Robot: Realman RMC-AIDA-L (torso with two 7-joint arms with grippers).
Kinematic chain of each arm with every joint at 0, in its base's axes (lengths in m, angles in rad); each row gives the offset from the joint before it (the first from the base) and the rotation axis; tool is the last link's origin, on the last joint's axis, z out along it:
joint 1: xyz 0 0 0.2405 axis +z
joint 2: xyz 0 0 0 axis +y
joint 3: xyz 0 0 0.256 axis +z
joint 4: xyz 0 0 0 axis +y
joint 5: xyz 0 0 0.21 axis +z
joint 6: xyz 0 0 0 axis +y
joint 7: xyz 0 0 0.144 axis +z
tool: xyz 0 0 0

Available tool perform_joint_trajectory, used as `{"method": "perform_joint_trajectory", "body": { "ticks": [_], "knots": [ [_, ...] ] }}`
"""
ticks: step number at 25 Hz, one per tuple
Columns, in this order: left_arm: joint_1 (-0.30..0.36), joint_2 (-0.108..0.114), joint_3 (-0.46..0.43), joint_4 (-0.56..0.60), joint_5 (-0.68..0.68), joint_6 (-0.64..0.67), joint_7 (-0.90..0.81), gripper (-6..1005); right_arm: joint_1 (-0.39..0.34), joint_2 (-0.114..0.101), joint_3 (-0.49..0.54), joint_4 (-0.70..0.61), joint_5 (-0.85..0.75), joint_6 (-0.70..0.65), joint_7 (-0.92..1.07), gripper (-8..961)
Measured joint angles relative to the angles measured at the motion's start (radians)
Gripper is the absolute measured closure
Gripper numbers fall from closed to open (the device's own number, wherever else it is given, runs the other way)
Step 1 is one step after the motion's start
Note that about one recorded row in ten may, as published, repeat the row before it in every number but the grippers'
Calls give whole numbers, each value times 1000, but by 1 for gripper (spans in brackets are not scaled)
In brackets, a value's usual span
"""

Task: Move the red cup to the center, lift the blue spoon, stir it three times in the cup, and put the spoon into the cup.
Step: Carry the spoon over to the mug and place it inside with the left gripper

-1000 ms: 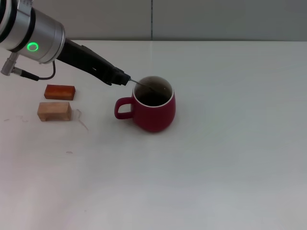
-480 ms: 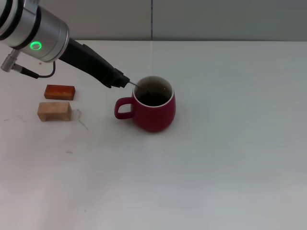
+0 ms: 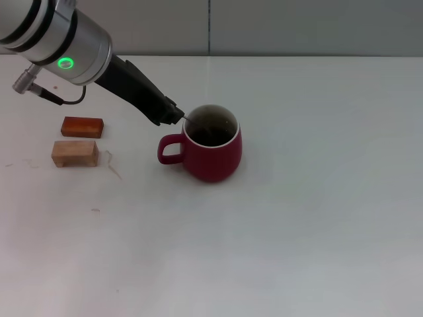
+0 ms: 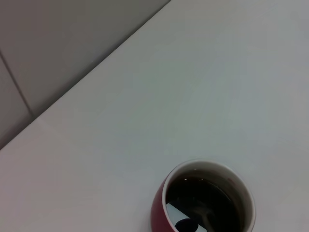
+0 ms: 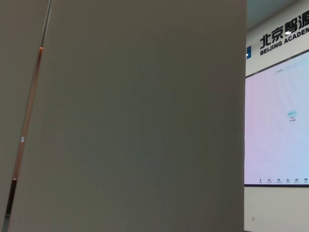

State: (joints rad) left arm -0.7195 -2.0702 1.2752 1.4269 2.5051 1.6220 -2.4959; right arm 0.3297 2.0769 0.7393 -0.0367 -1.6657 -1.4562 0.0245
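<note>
The rounded dark red ceramic mug with a pale rim and dark inside, the red cup, stands upright on the white table, its loop handle turned toward the robot's left; it serves as the landmark here. The left gripper reaches in from the upper left on a black forearm and sits just beside the cup's rim, on the handle side and a little behind it; whether its fingers are clamped or parted cannot be told, since the dark tip hides them. A thin grey metal neck runs from that tip over the rim and down into the cup; this is the blue spoon (its light blue handle is not visible in the head view). In the left wrist view the cup is seen from above, and inside its dark hollow lies a pale reflection near the wall.

Well to the left of the cup, two small wooden blocks lie on the table: a reddish-brown block farther back and a pale tan block just in front of it, apart from one another. The right arm appears in no view of the table; its wrist camera faces a grey wall panel.
</note>
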Motion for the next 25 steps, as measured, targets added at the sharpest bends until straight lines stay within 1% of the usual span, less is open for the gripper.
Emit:
{"method": "perform_joint_trajectory", "body": {
  "ticks": [15, 25],
  "knots": [
    [-12, -1, 47, 4, 71, -28, -2, 810, -2, 1, 0, 0, -2, 0, 0, 274],
    [-5, -1, 67, 4, 79, 12, 2, 809, -3, 3, 0, 3, -2, -1, 0, 275]
  ]
}}
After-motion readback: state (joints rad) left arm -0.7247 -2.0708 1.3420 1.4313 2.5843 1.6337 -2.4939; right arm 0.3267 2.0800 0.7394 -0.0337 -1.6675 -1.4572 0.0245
